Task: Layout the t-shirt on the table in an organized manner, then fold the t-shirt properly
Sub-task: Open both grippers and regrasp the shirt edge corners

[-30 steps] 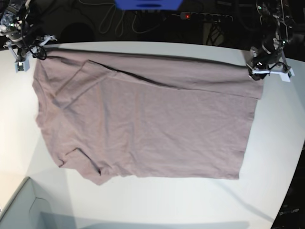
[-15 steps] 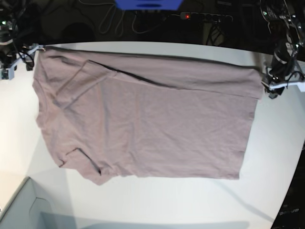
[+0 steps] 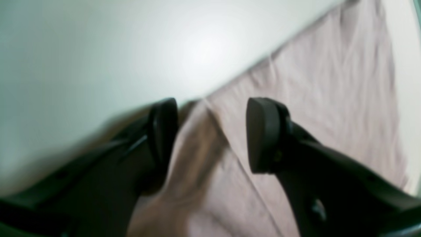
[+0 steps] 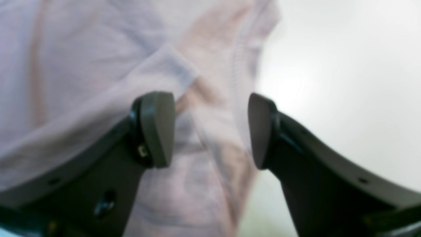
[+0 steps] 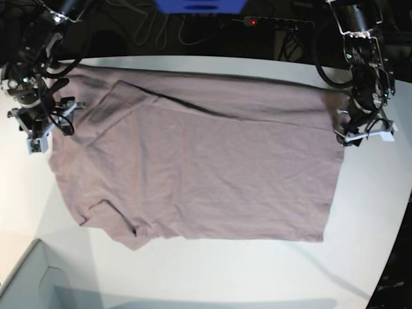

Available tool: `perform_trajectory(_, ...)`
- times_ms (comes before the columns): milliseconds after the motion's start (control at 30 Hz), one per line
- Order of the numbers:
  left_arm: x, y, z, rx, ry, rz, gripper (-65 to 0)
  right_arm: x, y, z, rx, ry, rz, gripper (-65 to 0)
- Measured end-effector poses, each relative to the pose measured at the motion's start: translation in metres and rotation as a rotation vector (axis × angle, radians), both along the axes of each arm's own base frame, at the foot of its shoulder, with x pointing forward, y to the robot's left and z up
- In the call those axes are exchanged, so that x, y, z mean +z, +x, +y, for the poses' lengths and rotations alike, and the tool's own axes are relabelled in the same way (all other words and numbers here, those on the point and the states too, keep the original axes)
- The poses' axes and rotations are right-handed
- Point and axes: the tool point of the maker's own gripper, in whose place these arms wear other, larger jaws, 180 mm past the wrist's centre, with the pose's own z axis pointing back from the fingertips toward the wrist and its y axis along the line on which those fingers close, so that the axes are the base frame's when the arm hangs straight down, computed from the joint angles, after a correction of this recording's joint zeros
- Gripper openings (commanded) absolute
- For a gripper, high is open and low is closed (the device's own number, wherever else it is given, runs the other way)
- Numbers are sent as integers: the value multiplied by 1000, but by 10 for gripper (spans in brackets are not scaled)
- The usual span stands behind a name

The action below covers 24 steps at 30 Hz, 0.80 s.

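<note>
We see a dusty mauve t-shirt (image 5: 199,161) spread wide and mostly flat across the middle of a large white table (image 5: 212,270), with a long diagonal crease near its far edge and a small fold at its near corner. Taking the t-shirt as our landmark, the left gripper (image 5: 365,136) sits at its side edge toward the far corner, on the right of the base view. Its jaws stand apart, with the cloth's edge lying between them, unpinched. The right gripper (image 5: 44,132) sits at the opposite side edge. Its jaws are also apart, over wrinkled cloth, holding nothing. A pale grey-green box corner (image 5: 26,283) lies beyond the t-shirt's near corner.
</note>
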Motion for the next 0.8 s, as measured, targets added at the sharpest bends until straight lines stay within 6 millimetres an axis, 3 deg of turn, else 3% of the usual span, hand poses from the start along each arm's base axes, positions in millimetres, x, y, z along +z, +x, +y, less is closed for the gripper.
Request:
perform_trajectory(500, -1, -4, -3, -29, 16, 12, -325, -1, 2, 4, -1, 5, -1, -292)
perform_trajectory(633, 8, -11, -6, -46, 36, 4, -325, -1, 2, 4, -1, 5, -1, -292)
perform_trajectory(800, 13, -4, -6, -48, 38, -15, -329, -1, 2, 4, -1, 5, -1, -292)
